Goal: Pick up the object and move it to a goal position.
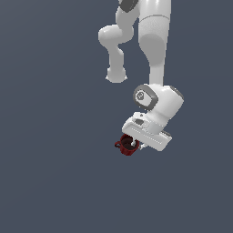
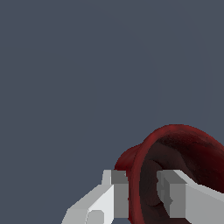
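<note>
The small dark red mug (image 1: 126, 145) sits just under my white gripper (image 1: 135, 145) in the exterior view, its loop handle toward that view's left. In the wrist view the mug (image 2: 183, 146) fills the corner, its dark inside open to the camera. My gripper (image 2: 142, 192) is shut on the mug's rim: one finger (image 2: 114, 194) presses the outside of the wall, the other (image 2: 175, 194) is inside the mug. The mug looks tilted in the grasp. The lower part of the mug is out of the wrist view.
The white arm (image 1: 154, 50) reaches down from the top of the exterior view. Behind everything is a plain dark grey-blue ground (image 1: 50, 136).
</note>
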Motion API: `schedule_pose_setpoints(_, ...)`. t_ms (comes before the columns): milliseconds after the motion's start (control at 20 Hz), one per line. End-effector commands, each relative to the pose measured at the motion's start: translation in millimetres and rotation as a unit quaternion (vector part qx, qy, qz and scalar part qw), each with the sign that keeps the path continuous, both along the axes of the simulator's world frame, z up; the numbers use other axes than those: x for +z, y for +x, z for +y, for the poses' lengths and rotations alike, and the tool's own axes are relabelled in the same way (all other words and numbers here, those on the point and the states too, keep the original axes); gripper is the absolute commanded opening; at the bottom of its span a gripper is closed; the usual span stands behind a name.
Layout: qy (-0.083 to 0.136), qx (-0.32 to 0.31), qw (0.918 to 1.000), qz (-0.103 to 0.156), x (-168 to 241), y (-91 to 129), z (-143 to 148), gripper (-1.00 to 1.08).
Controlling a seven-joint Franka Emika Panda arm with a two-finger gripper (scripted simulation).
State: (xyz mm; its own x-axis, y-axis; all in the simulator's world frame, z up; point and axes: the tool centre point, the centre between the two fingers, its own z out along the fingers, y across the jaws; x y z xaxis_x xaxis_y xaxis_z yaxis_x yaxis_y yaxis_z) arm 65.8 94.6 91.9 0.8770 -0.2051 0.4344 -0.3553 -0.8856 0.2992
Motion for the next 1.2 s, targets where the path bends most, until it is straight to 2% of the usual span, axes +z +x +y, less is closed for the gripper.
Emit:
schedule_pose_setpoints(0, 0.001, 0.0, 1.0, -0.002, 12.3, -3.7, 1.5, -1.0)
schedule_pose_setpoints(300, 0.002, 0.0, 1.0, -0.001, 49.5, -21.5, 5.4, -1.0)
schedule_pose_setpoints(1150, 0.002, 0.0, 1.0, 0.0, 191.7, -82.8, 20.2, -1.0)
